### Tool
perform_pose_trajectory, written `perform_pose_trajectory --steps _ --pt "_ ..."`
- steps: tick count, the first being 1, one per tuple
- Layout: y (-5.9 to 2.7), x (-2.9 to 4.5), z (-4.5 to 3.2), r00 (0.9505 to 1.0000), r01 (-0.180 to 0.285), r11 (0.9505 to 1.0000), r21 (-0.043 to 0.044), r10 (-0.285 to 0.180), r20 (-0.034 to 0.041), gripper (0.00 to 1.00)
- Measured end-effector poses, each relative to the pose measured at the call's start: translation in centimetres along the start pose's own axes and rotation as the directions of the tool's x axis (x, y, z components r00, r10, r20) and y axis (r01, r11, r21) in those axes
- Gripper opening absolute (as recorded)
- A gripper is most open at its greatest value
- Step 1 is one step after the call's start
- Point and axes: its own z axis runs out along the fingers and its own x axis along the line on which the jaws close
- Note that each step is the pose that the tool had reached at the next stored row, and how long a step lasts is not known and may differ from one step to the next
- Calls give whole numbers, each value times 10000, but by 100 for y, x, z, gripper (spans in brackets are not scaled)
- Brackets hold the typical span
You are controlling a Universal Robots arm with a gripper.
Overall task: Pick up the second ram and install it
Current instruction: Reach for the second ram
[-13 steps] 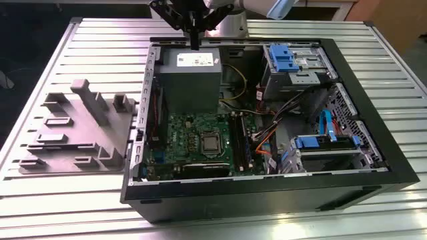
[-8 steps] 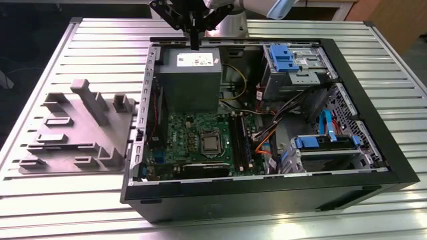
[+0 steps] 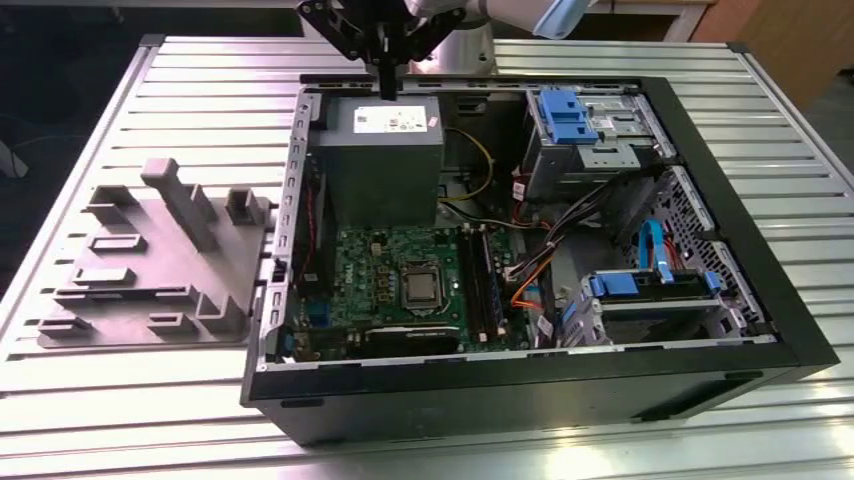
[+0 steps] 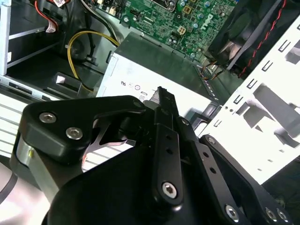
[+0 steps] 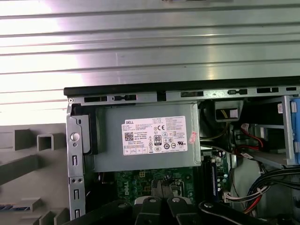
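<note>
On the ribbed tabletop (image 3: pixel 200 70), the claw (image 3: pixel 387 92) hangs pinched together above the open case (image 3: pixel 534 385); a careless descent could snag cables (image 3: pixel 574 222).

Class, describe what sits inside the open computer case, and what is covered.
Grey power supply, green motherboard, drive cage and cables. The power supply covers whatever lies beneath it.
</note>
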Motion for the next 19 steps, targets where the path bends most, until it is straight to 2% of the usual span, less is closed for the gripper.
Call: perform_pose_trajectory --steps 15,19 --pt "-14 181 -1 10000 0 10000 1 0 0 10" --pt "-16 201 0 10000 1 10000 0 -1 0 10"
